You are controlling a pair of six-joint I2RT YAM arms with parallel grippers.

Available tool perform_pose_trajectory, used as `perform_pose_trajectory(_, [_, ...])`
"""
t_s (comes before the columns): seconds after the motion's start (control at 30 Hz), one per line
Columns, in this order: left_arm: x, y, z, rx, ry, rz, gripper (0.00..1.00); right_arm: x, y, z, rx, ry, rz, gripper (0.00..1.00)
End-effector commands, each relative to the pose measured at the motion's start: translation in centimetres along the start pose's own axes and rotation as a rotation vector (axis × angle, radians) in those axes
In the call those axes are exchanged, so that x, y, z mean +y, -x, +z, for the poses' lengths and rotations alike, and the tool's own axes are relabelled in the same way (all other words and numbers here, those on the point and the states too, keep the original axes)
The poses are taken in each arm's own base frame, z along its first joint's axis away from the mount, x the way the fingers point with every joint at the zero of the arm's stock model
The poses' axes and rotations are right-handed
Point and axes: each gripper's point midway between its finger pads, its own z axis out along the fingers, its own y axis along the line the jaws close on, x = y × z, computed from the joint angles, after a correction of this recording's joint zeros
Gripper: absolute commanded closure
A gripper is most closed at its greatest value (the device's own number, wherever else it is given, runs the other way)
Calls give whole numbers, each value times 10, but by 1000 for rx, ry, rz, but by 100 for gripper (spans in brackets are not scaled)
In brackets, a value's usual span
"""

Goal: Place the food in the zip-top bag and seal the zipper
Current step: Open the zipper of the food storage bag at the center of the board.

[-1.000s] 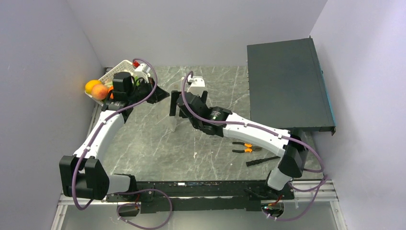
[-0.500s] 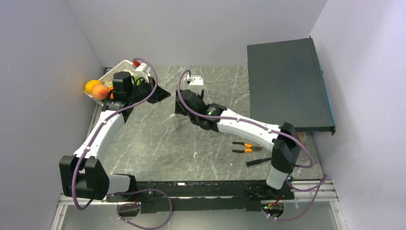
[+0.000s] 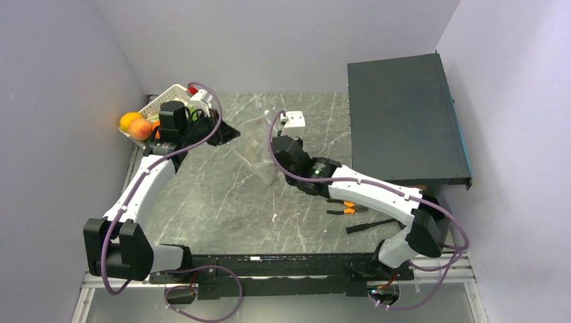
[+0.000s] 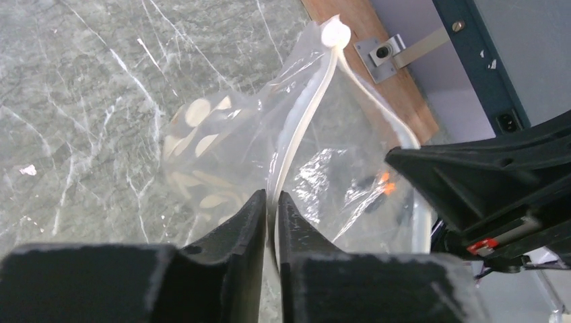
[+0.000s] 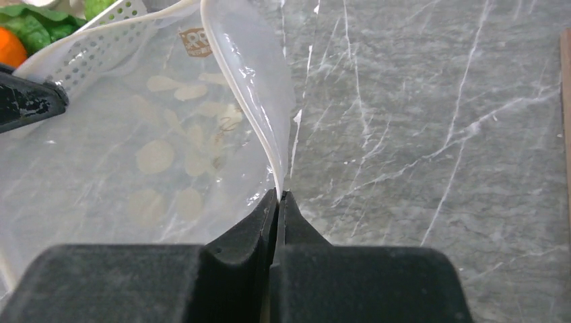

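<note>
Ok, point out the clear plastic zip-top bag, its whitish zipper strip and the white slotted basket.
clear plastic zip-top bag (image 5: 135,161): right wrist view, see-through wall.
whitish zipper strip (image 4: 305,114): left wrist view, mid-length.
white slotted basket (image 3: 161,99): top view, slotted side wall.

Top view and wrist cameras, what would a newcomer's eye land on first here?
A clear bag is held up over the middle of the table, its rim pinched by the left gripper and the right gripper. Pale mushroom slices show through its side. At the far left corner sits a white basket with bright fruit.
</note>
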Motion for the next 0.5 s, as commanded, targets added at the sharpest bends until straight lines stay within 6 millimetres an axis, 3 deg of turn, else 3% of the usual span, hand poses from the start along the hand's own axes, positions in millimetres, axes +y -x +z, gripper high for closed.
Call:
perform_pose_trajectory(0.0, [-15,5,1,-9,-89,51,74,-11,32,-13,-110,-8,21,100])
perform_pose_trajectory(0.13, [-17,7,-4,-28,-85,101,44,-21,33,-17,-113,-32,-7,100])
perform_pose_trajectory(0.3, [-4,17,-20,-86,65,180,29,-40,38,-25,-146,-86,-43,100])
perform_pose_trajectory(0.33, [1,20,-24,-102,109,195,23,-45,40,-28,-152,-97,-48,100])
perform_pose_trajectory(0.37, [6,22,-29,-116,152,204,8,-49,39,-30,-156,-109,-60,100])
perform_pose_trajectory(0.4, [13,24,-33,-129,199,209,1,-53,39,-31,-161,-115,-75,100])
perform_pose_trajectory(0.47, [28,27,-41,-147,305,214,0,-59,40,-33,-172,-126,-96,100])
